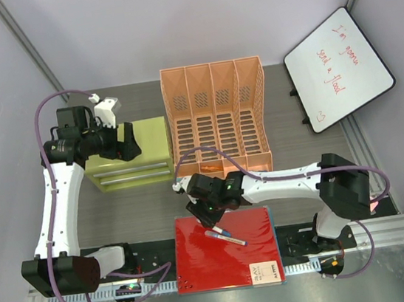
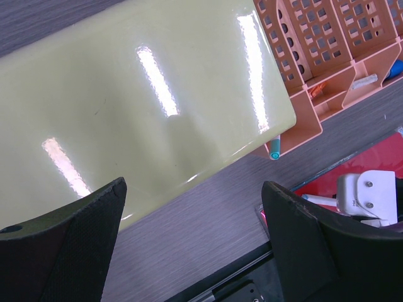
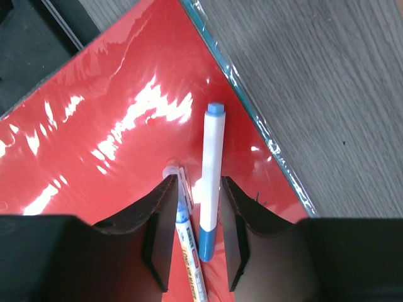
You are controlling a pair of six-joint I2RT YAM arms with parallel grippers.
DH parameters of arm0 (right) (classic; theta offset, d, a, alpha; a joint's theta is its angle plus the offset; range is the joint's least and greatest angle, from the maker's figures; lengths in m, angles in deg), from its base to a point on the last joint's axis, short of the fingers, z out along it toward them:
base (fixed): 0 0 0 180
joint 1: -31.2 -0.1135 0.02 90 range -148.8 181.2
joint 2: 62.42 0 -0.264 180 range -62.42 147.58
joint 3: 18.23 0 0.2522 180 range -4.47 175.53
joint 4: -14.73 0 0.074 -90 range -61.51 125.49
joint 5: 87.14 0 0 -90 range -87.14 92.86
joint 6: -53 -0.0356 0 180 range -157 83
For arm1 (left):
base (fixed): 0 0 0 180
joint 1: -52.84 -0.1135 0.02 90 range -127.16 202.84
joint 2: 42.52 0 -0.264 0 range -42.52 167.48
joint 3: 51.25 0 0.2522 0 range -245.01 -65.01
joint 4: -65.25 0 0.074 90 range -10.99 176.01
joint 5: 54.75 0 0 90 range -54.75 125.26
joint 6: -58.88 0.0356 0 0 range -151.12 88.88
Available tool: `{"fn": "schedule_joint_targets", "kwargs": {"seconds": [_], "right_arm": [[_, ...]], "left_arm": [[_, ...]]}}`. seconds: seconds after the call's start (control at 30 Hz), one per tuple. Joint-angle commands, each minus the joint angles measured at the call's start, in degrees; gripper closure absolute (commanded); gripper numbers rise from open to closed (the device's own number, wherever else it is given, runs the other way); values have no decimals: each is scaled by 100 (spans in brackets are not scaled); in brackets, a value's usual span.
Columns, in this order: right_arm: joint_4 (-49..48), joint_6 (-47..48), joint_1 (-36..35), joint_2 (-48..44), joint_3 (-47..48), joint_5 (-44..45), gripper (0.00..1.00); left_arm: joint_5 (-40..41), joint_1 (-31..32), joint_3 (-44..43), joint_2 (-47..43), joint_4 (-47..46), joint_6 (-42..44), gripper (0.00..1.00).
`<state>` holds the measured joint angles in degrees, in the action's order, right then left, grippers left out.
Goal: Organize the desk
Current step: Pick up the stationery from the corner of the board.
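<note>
The desk (image 1: 150, 210) is dark grey wood grain. On its near edge lies a red folder (image 1: 202, 263) in a clear sleeve. Two pens rest on the folder: a white marker with blue ends (image 3: 212, 170) and a thinner pen with a clear cap (image 3: 189, 251). My right gripper (image 3: 196, 189) is low over the folder with both pens between its partly open jaws. The left finger touches the thin pen's cap, and a gap shows beside the white marker. My left gripper (image 1: 128, 142) hangs wide open and empty over the lime-green drawer cabinet (image 1: 133, 167).
An orange mesh file rack (image 1: 216, 119) stands behind the folder, holding small items. A teal-tipped pen (image 2: 275, 151) lies in the rack's front left compartment. A whiteboard (image 1: 336, 66) with red writing leans at the back right. A metal rail (image 1: 391, 227) runs along the near edge.
</note>
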<state>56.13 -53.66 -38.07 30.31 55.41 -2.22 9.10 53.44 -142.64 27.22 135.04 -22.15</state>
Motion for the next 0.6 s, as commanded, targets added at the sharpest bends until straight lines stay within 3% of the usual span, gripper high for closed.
{"fn": "schedule_joint_targets", "kwargs": {"seconds": [0.0,0.57], "right_arm": [[-469,-170,-25,105,24,-81,63],[-619,-250,-33,404,-354,-248,72]], "left_arm": [[-65,-42,11,-136,-171,-36,12],[-74,-34,-42,-171,-180,-45,12]]}}
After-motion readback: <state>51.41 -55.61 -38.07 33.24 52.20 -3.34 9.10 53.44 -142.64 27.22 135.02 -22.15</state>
